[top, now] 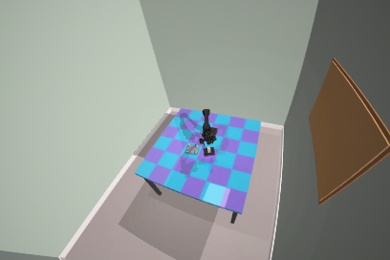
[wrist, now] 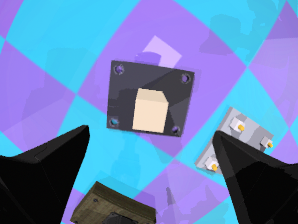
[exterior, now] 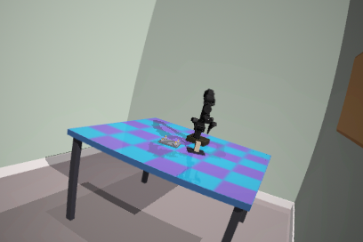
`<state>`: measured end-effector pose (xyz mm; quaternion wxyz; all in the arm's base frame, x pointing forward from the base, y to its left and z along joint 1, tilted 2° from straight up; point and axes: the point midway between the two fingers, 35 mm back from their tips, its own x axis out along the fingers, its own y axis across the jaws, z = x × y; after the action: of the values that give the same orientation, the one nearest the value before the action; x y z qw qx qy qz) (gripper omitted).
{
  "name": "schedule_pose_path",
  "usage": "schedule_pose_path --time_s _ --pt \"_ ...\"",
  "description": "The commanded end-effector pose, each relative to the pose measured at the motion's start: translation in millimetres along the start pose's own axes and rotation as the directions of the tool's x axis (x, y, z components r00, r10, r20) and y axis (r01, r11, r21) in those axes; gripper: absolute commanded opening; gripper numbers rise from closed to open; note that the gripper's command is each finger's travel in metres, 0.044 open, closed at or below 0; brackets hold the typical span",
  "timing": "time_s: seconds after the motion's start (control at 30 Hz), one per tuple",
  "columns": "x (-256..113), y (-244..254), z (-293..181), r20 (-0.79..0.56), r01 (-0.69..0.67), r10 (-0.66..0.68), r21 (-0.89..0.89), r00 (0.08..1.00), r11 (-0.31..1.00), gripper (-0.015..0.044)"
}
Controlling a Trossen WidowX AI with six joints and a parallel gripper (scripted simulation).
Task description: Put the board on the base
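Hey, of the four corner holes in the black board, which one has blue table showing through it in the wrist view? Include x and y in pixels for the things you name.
The board's (wrist: 172,111) lower-left hole (wrist: 114,121); the other three show purple.

Pale green walls surround a blue-and-purple checkered table on pinkish flooring.
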<state>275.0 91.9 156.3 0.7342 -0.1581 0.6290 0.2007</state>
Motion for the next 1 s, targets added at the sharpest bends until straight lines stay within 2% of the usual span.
schedule_pose_path --time_s 0.0,0.17,0.3,0.97 --pt "6 -4 -13 -0.102 0.011 -0.003 0.082 0.995 0.997 0.044" --pt "9 -2 -9 -0.102 0.011 -0.002 0.082 0.995 0.997 0.044" --pt "40 -2 -11 -0.102 0.011 -0.002 0.082 0.995 0.997 0.044" --pt "72 -2 -12 -0.102 0.011 -0.002 0.082 0.995 0.997 0.044"
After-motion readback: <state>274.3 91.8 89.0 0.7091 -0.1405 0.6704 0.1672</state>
